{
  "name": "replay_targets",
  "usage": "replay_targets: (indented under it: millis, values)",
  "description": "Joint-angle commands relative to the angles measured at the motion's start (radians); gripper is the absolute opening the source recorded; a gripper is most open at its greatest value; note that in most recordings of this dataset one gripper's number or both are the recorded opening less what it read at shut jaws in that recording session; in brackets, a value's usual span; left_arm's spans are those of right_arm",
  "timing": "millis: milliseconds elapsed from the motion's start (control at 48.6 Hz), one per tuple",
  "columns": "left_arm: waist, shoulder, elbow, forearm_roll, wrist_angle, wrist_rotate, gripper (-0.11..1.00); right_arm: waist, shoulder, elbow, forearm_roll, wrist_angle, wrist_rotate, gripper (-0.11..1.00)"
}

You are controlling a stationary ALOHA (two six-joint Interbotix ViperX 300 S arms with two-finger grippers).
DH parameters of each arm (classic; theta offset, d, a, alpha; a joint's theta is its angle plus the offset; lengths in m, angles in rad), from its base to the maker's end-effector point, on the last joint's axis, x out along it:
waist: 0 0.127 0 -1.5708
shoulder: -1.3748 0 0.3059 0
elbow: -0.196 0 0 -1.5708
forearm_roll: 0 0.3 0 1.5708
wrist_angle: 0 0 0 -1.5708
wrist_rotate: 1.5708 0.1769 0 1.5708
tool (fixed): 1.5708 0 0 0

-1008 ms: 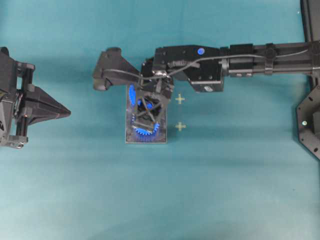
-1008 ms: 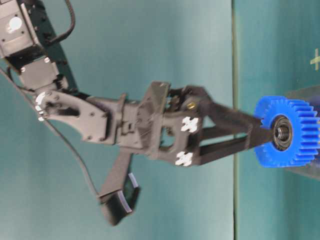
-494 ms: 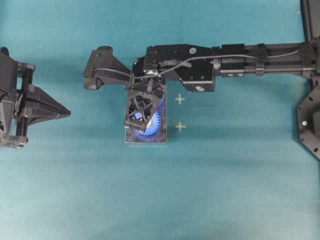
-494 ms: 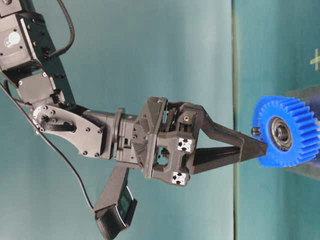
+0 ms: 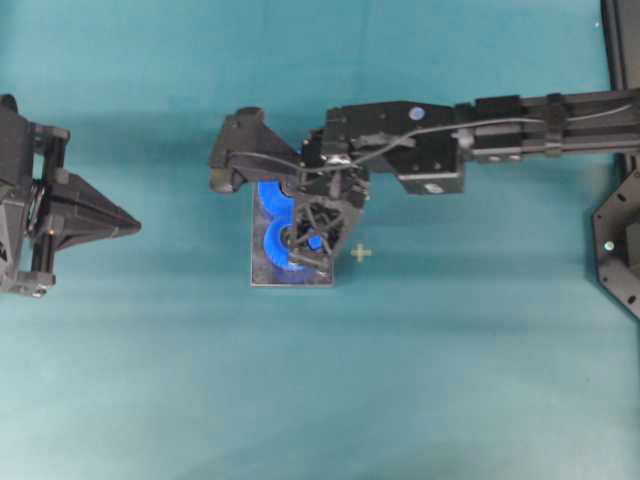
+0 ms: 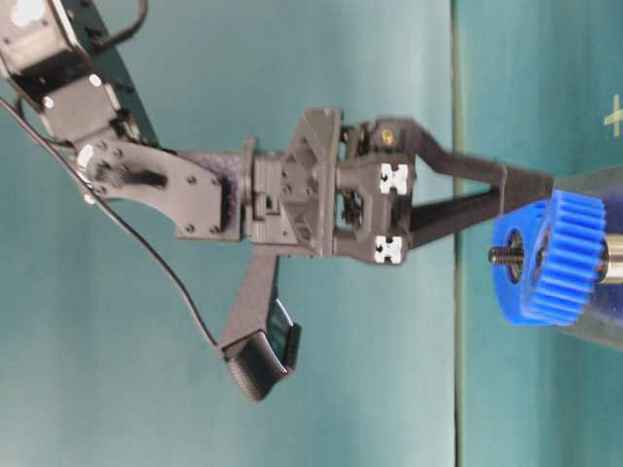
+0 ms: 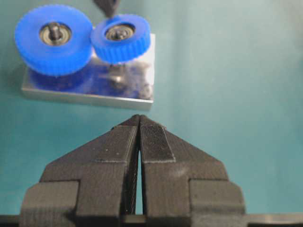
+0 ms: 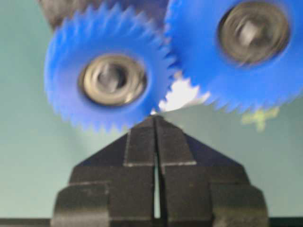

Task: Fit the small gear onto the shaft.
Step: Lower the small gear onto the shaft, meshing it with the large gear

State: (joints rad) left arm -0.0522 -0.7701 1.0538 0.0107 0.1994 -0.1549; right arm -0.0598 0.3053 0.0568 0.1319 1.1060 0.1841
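The small gear (image 7: 120, 38) (image 8: 106, 78) (image 5: 278, 245) sits tilted above the grey plate (image 7: 85, 94) (image 5: 262, 278). Its teeth meet those of the larger blue gear (image 7: 53, 38) (image 8: 251, 47). The shaft is hidden inside the small gear's hub. My right gripper (image 8: 155, 118) (image 5: 308, 250) (image 6: 531, 190) is shut and empty. Its tip hangs just off the small gear's rim, near where the two gears meet. My left gripper (image 7: 138, 119) (image 5: 135, 228) is shut with nothing in it, and stays well to the left of the plate.
In the table-level view a blue gear (image 6: 560, 258) shows edge-on with a threaded pin end (image 6: 498, 255) sticking out; I cannot tell which gear it is. A yellow cross (image 5: 361, 253) marks the teal table beside the plate.
My right gripper closed. It pressed on the tilted gear, then lifted off and moved right. The gear is still tilted. The left arm has not moved.
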Motion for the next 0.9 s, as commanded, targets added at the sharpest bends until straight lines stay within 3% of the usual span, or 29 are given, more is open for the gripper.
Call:
replay_targets:
  millis: [0,411,637,884]
  values:
    - [0.000,0.000,-0.011,0.003,-0.008,0.003,0.00,0.005,-0.057,-0.032,0.002,-0.026,0.018,-0.01]
    - [0.000,0.000,-0.014,0.002,-0.009,0.002,0.00,-0.014,0.048,-0.133,-0.031,-0.049,0.008,-0.01]
    - [-0.002,-0.002,-0.015,0.003,-0.008,0.002,0.00,-0.011,0.037,-0.084,-0.029,-0.034,0.021,-0.01]
    - [0.000,-0.002,-0.011,0.002,-0.009,0.002,0.00,0.066,-0.037,-0.017,-0.020,-0.012,0.081,-0.01]
